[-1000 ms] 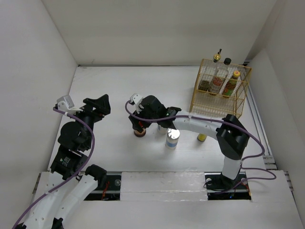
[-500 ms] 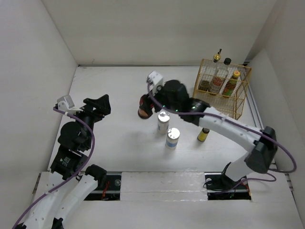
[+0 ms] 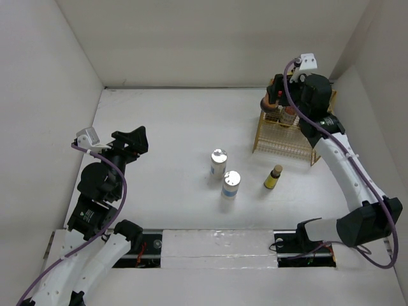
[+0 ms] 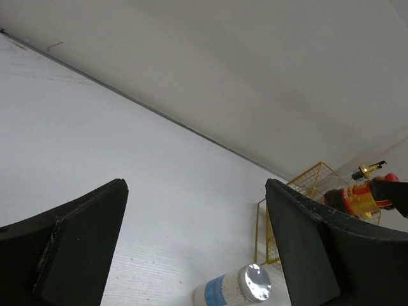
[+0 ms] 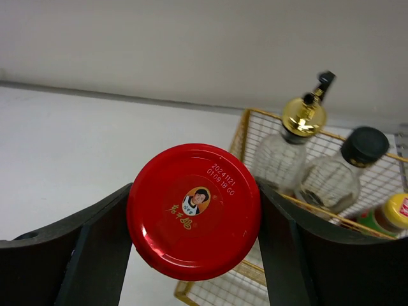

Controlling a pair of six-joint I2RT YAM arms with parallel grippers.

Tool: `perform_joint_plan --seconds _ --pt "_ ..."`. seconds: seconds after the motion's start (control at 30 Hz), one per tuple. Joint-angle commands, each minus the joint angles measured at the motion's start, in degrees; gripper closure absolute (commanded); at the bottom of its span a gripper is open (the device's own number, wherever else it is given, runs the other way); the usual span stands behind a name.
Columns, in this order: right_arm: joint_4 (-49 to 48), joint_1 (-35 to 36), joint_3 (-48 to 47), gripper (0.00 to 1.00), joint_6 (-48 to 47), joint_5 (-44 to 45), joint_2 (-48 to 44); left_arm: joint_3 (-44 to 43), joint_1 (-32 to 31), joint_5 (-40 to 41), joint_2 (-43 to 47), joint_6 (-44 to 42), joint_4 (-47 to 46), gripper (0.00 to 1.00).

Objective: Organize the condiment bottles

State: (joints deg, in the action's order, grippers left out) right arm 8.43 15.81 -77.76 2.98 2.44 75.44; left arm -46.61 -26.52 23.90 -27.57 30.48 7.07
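Observation:
My right gripper (image 5: 194, 213) is shut on the red-lidded jar (image 5: 194, 210), one finger on each side of its lid. It holds the jar (image 3: 270, 102) in the air at the far left corner of the gold wire basket (image 3: 287, 143). Inside the basket stand the gold-spouted bottle (image 5: 298, 131), the black-capped bottle (image 5: 356, 162) and a yellow-capped, red-labelled bottle (image 5: 392, 217). Two silver-topped cylinders (image 3: 218, 162) (image 3: 231, 183) and a small yellow bottle (image 3: 273, 177) stand on the table. My left gripper (image 3: 132, 140) stands open and empty at the left, far from them.
White walls close the table in at the back and on both sides. The basket (image 5: 255, 271) stands in the far right corner next to the right wall. In the left wrist view one silver-topped cylinder (image 4: 236, 290) lies between my fingers' lines of sight, far off.
My right arm has lifted the red-lidded jar from the middle of the table and carried it right and back to the basket. The left arm has not moved.

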Motion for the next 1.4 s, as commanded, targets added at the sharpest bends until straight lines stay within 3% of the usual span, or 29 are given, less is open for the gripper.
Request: perform_joint_plan --seconds 0.0,0.37,1.1,1.37 --pt "-6.5 -4.0 -2.2 0.59 1.5 -4.6 -1.3 -0.2 0.0 -0.7 -0.2 -0.8 -2.7 0.15" --pt "-5.8 -11.1 -3.5 0.59 1.5 -7.7 3.7 -0.2 0.0 -0.7 -0.7 -0.8 -2.7 0.15" --pt "-8.7 -6.1 6.7 0.54 2.0 2.0 12.6 -0.2 0.0 -1.2 -0.7 -0.8 -2.7 0.15" --pt "-8.7 -6.1 7.3 0.32 2.0 3.1 14.4 -0.2 0.0 -1.2 -0.7 -0.8 -2.7 0.15"
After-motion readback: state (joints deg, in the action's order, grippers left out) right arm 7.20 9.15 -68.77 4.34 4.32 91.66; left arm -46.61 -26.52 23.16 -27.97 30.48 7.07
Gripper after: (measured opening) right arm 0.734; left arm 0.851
